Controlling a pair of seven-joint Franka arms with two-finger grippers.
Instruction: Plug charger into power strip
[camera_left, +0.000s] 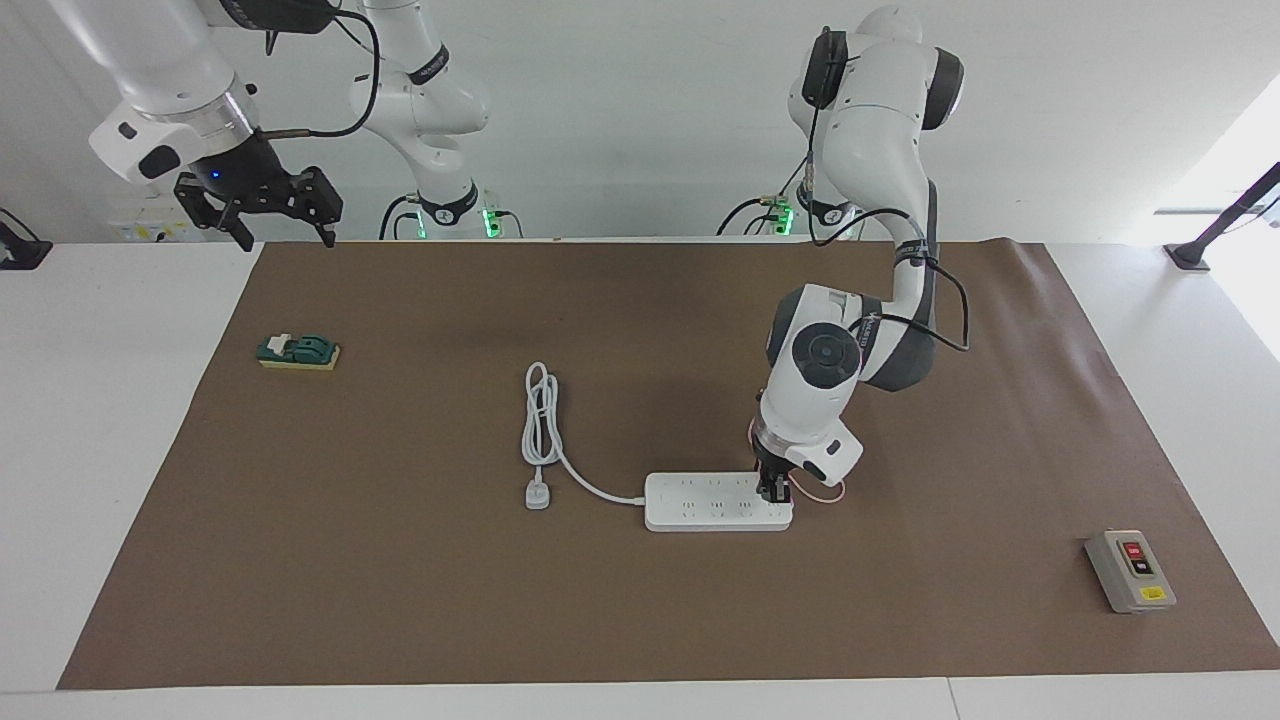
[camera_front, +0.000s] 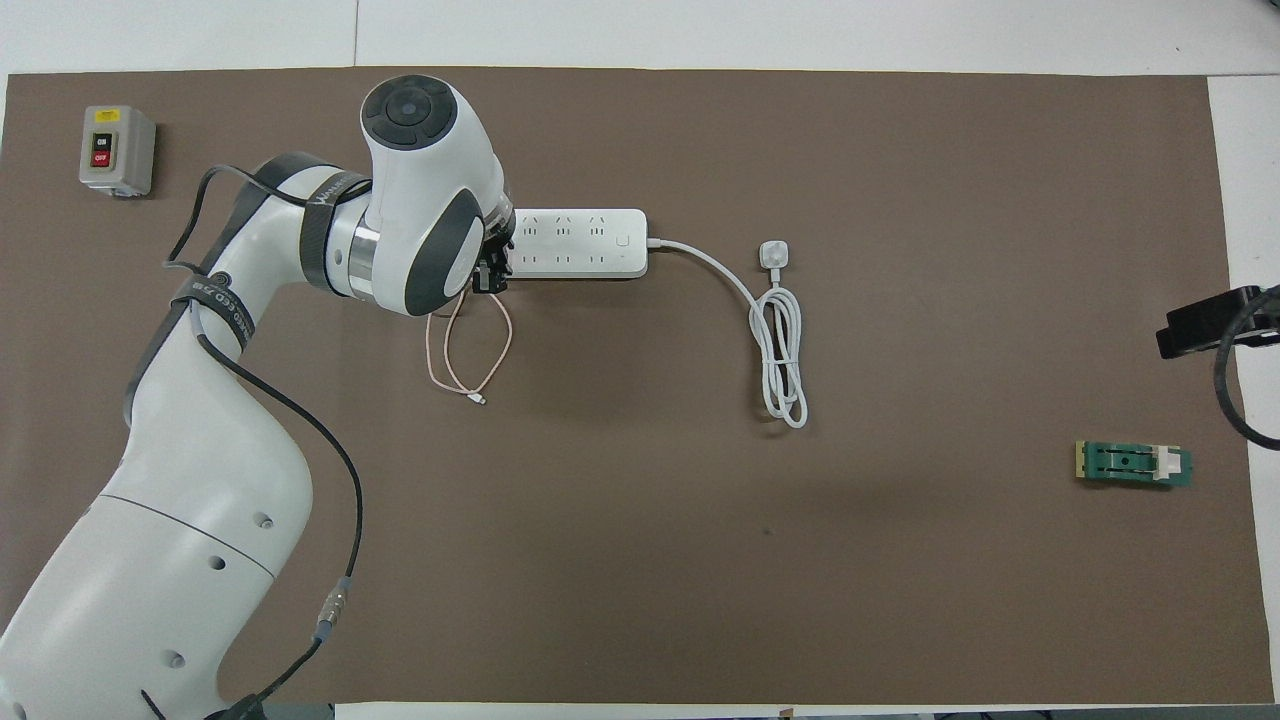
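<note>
The left gripper (camera_left: 775, 489), pinching the charger, stands on the power strip's (camera_left: 700, 502) end sockets; whether the charger is seated can't be told. The pink cable (camera_front: 470, 350) trails slack beside it. The right gripper (camera_left: 262, 208) waits, spread, well away.

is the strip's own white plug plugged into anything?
No. In the overhead view the white plug lies loose on the brown mat at the end of its coiled cord, beside the power strip.

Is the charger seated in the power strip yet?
Cannot tell. The left gripper is shut, down on the power strip at its end toward the left arm, hiding the charger; only its pink cable shows.
</note>
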